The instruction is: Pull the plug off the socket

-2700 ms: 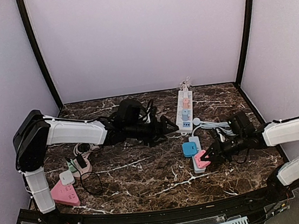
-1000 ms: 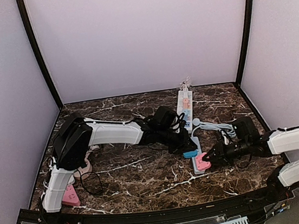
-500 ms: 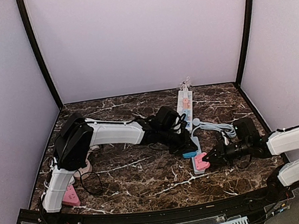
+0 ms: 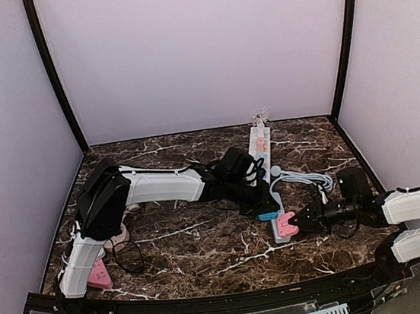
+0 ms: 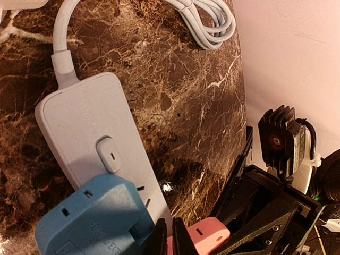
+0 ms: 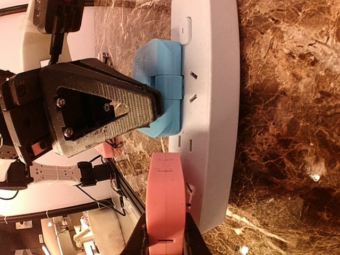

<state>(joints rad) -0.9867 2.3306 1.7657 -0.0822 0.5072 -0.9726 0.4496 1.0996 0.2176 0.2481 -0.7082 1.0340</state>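
A grey socket strip (image 4: 275, 209) lies at centre right, carrying a blue plug (image 4: 266, 215) and a pink plug (image 4: 284, 227). My right gripper (image 6: 165, 241) is shut on the pink plug (image 6: 166, 191), one finger on each flat side. The plug stands slightly off the strip (image 6: 210, 106), its prongs showing in the gap. My left gripper (image 5: 170, 240) is shut, its tips against the blue plug (image 5: 87, 223). In the top view the left gripper (image 4: 266, 201) is above the blue plug and the right gripper (image 4: 295, 222) meets the pink one.
A second strip (image 4: 259, 148) with small pink and blue plugs lies at the back. The white cable coil (image 4: 305, 179) sits right of the strip. A pink triangular adapter (image 4: 96, 277) and a black cable loop (image 4: 130, 255) lie near the left arm's base.
My right gripper has stayed shut on the pink plug and its arm has drawn back a little to the right. The left gripper stays at the blue plug.
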